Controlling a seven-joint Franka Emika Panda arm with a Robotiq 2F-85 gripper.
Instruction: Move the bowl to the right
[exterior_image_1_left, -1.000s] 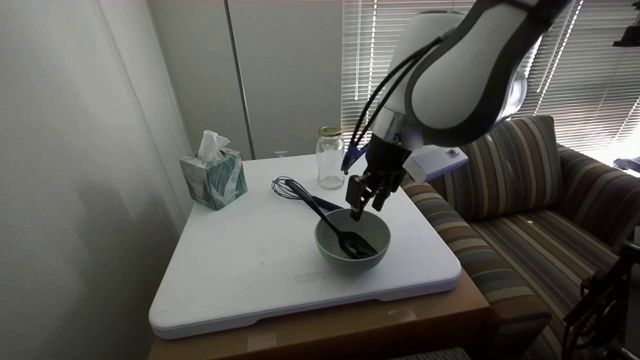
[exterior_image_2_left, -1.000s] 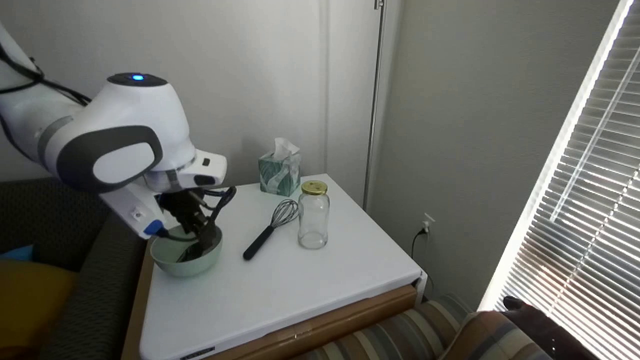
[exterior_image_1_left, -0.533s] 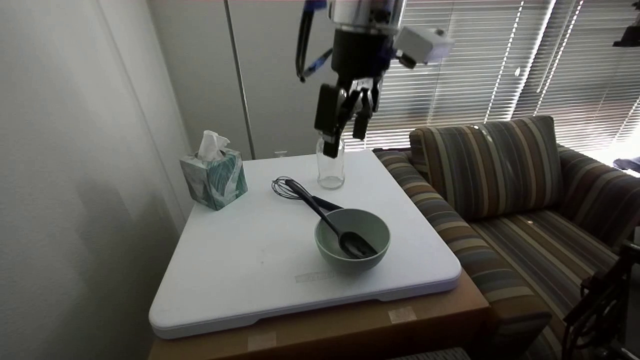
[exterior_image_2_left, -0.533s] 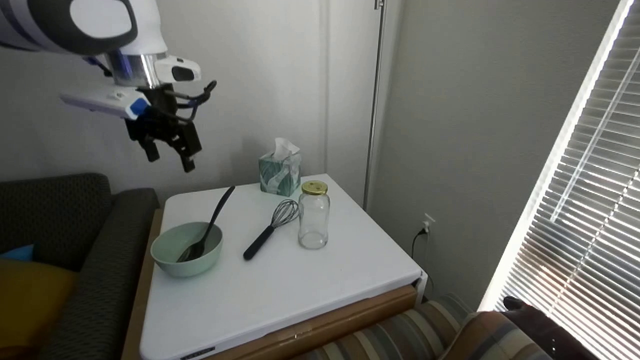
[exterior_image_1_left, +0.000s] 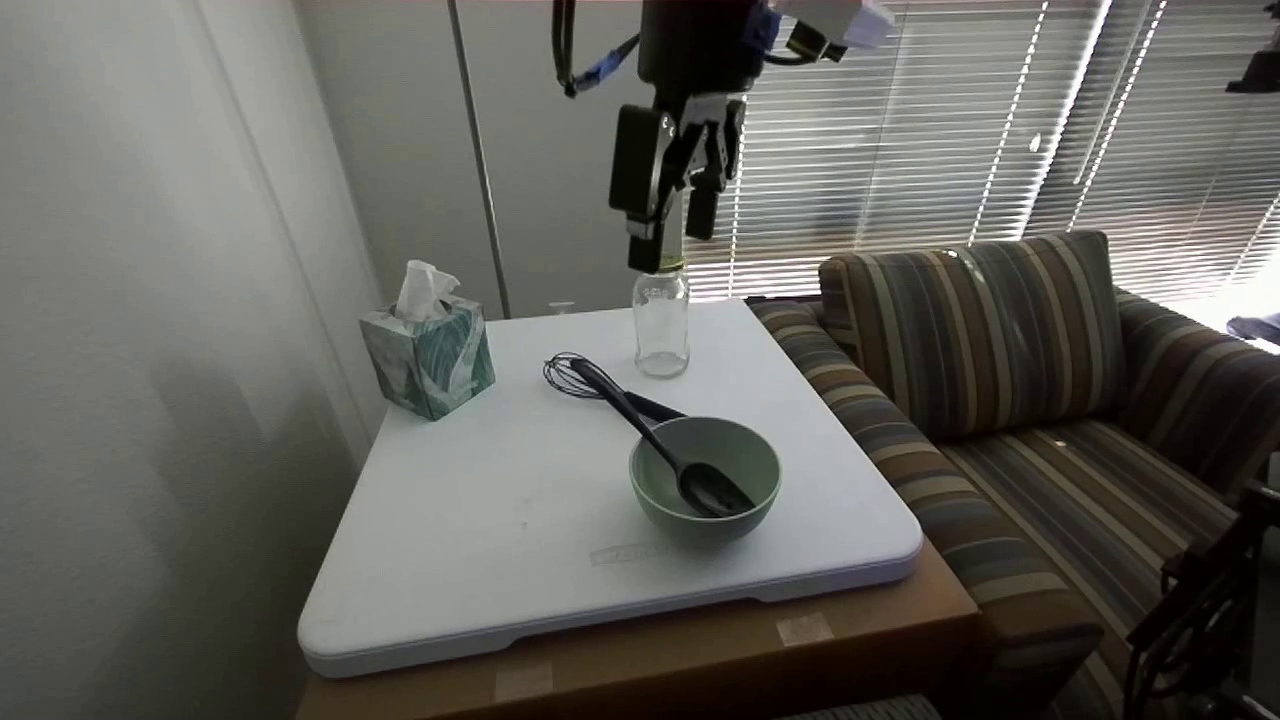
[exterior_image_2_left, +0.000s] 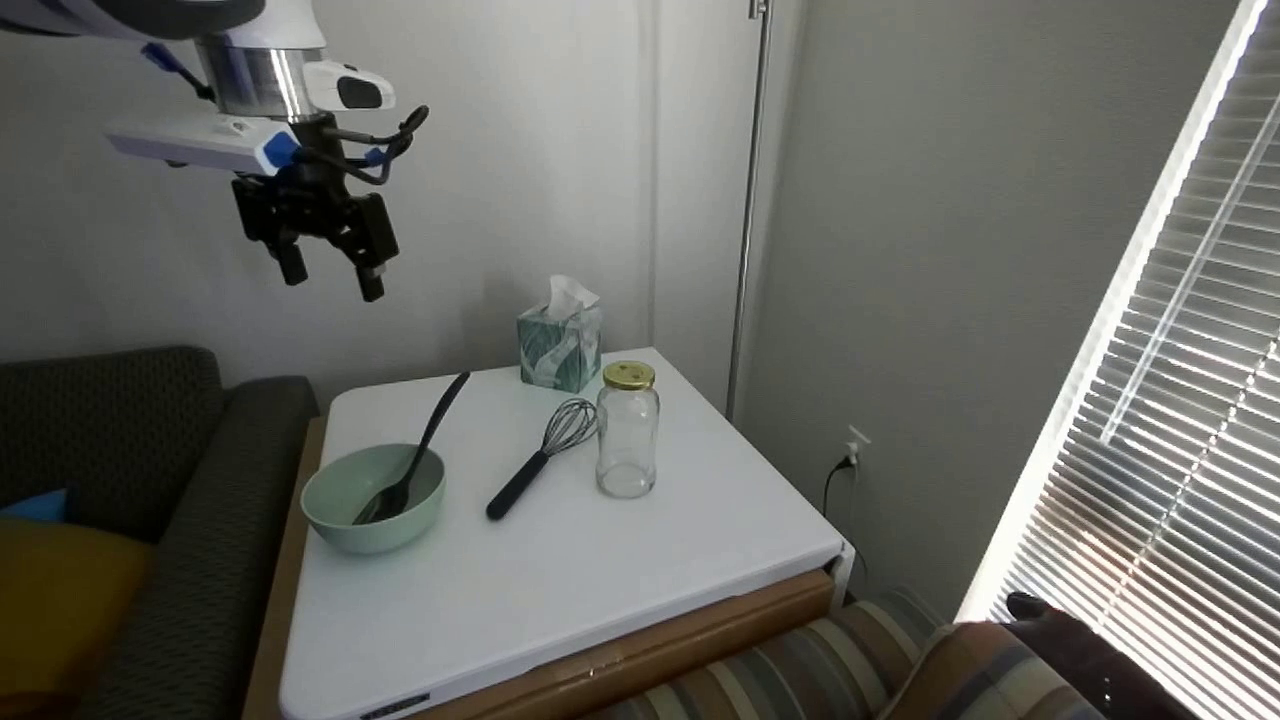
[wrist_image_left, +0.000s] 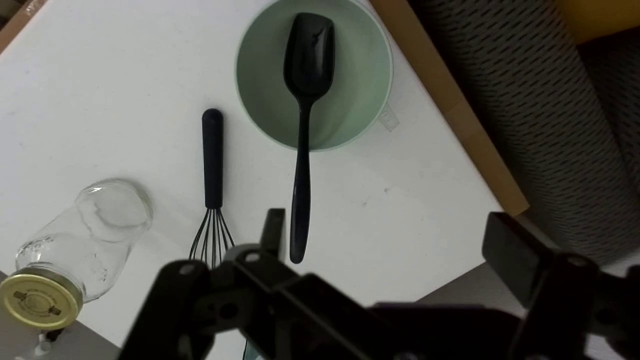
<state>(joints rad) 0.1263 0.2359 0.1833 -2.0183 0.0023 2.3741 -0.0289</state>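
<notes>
The pale grey-green bowl (exterior_image_1_left: 745, 455) stands upright on the white table near its front right part in an exterior view. It also shows in an exterior view (exterior_image_2_left: 370, 540) at the table's left edge and at the top of the wrist view (wrist_image_left: 357, 100). A black spoon (wrist_image_left: 310, 60) lies in the bowl with its handle over the rim. My gripper (exterior_image_1_left: 673, 238) is open and empty, well above the table and apart from the bowl. It also shows in an exterior view (exterior_image_2_left: 332, 280) and in the wrist view (wrist_image_left: 385, 232), fingers wide apart.
A black-handled whisk (exterior_image_2_left: 520, 485) lies beside the bowl. A clear glass jar (exterior_image_2_left: 627, 450) with a gold lid stands past the whisk. A tissue box (exterior_image_1_left: 430, 360) stands at the table's far left in an exterior view. A striped armchair (exterior_image_1_left: 1000, 350) adjoins the table (exterior_image_1_left: 480, 520).
My gripper was down at the bowl's rim with one finger inside. It has risen well clear and swung a little away, open. The bowl and spoon have not visibly moved.
</notes>
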